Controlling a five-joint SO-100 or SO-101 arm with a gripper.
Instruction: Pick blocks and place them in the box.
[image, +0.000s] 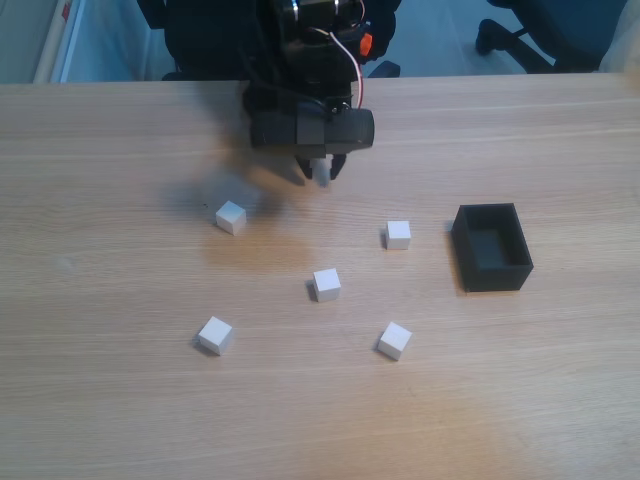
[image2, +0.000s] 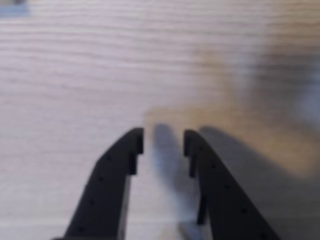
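Two blocks (image: 394, 340) (image: 214, 335) lie nearest, well apart from hand (image: 319, 176).

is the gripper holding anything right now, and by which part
Nothing: in the wrist view the gripper is open, with only bare table between its fingers.

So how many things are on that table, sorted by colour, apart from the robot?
White blocks: 5
Black box: 1
Total: 6
All five blocks lie on the wooden table, none in the box.
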